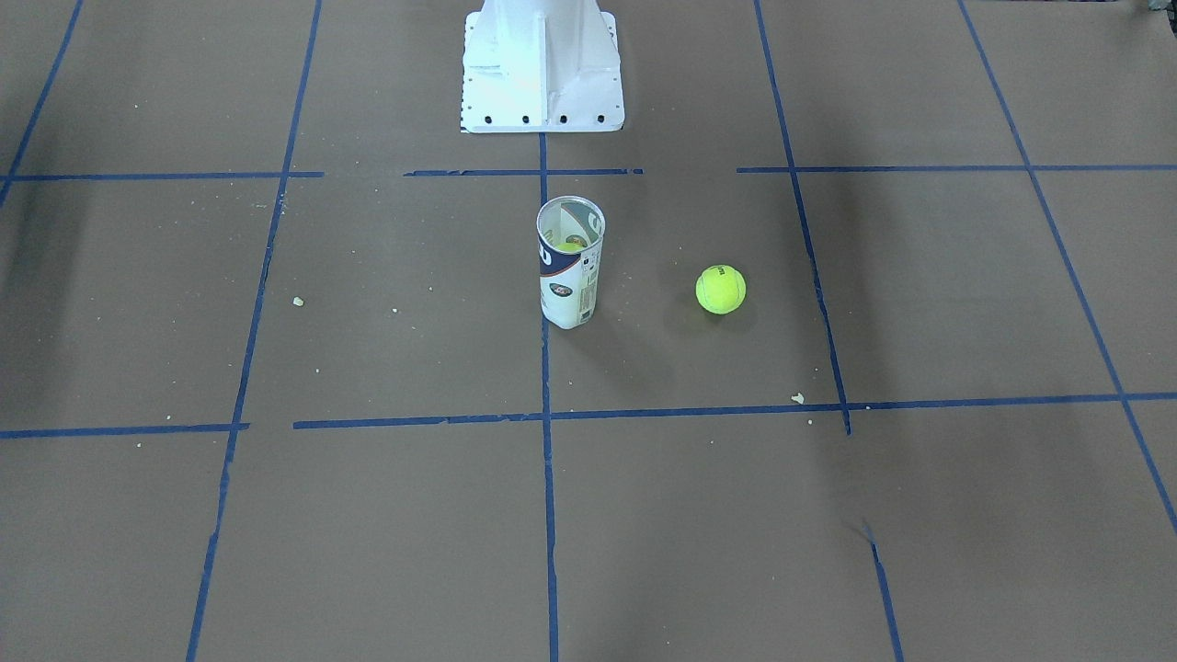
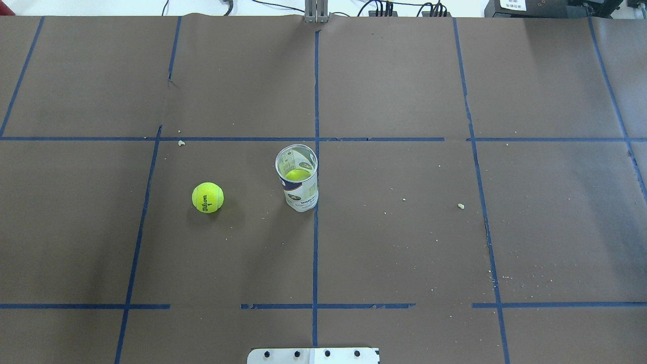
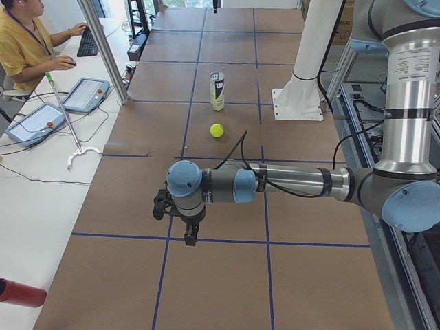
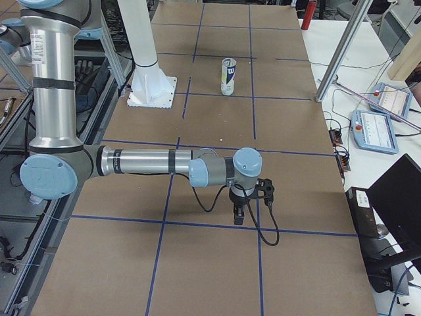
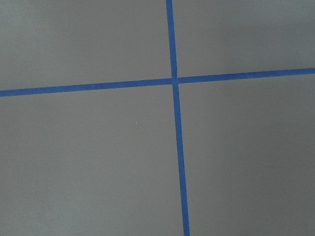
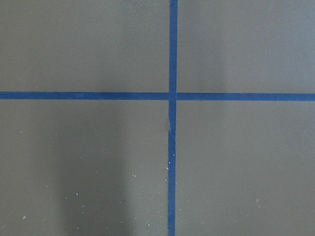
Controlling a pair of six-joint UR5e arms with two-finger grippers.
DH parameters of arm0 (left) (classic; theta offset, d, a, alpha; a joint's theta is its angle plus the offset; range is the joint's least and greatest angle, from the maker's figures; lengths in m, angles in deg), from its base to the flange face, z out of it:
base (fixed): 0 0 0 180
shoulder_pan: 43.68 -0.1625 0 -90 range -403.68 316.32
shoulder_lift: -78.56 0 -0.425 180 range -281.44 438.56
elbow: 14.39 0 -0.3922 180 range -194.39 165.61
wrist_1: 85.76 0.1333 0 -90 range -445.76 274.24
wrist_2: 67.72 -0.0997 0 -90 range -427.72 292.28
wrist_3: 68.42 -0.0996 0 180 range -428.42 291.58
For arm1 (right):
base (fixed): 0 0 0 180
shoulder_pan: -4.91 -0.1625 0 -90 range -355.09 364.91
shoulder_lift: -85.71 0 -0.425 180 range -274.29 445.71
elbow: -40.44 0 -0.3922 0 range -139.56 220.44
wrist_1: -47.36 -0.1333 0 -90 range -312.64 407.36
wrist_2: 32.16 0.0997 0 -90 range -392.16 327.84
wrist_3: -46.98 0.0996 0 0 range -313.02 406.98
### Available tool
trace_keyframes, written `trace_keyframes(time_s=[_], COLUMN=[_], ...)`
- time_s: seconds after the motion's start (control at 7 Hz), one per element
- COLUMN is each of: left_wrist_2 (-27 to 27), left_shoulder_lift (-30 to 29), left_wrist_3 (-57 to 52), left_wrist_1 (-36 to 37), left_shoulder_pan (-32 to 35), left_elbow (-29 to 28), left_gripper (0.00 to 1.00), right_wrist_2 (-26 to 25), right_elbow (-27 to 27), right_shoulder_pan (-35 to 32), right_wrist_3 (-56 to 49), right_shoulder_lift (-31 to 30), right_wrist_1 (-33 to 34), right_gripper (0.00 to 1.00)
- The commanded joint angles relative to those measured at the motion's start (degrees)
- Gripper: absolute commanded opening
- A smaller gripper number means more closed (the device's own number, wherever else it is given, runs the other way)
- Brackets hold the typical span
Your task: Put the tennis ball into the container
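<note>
The tennis ball lies loose on the brown paper, a short way to the robot's left of the container. The tube stands upright with its top open, and another yellow-green ball sits inside it. My left gripper hangs well above the table far from both, seen only from the side. My right gripper hangs likewise at the opposite end. I cannot tell whether either is open or shut. Both wrist views hold only paper and blue tape.
The white pedestal base stands behind the tube on the robot's side. Blue tape lines grid the paper, with small crumbs scattered. A seated operator, tablets and a grabber stick lie on the side desk.
</note>
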Motion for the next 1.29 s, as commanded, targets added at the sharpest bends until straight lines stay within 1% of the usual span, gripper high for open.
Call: trace_keyframes(time_s=[0.0, 0.43, 0.57, 0.86, 1.0, 1.14], left_wrist_2=[0.1, 0.1, 0.1, 0.4, 6.3, 9.3], left_shoulder_lift=[0.8, 0.8, -0.2, 0.7, 0.3, 0.1], left_wrist_3=[-0.3, 0.4, 1.2, 1.7, 1.7, 1.8], left_wrist_1=[-0.7, -0.3, -1.0, -0.6, -1.5, -1.8], left_shoulder_pan=[0.4, 0.4, 0.4, 0.4, -0.9, -3.7], left_elbow=[0.6, 0.6, 0.1, 0.8, 3.0, 6.5], left_gripper=[1.0, 1.0, 1.0, 1.0, 1.0, 1.0], right_wrist_2=[0.0, 0.0, 0.0, 0.0, 0.0, 0.0], right_elbow=[0.0, 0.0, 0.0, 0.0, 0.0, 0.0], right_shoulder_pan=[0.1, 0.0, 0.0, 0.0, 0.0, 0.0], right_wrist_3=[0.0, 0.0, 0.0, 0.0, 0.0, 0.0], right_shoulder_lift=[0.0, 0.0, 0.0, 0.0, 0.0, 0.0], right_wrist_1=[0.0, 0.0, 0.0, 0.0, 0.0, 0.0], right_gripper=[1.0, 1.0, 1.0, 1.0, 1.0, 1.0])
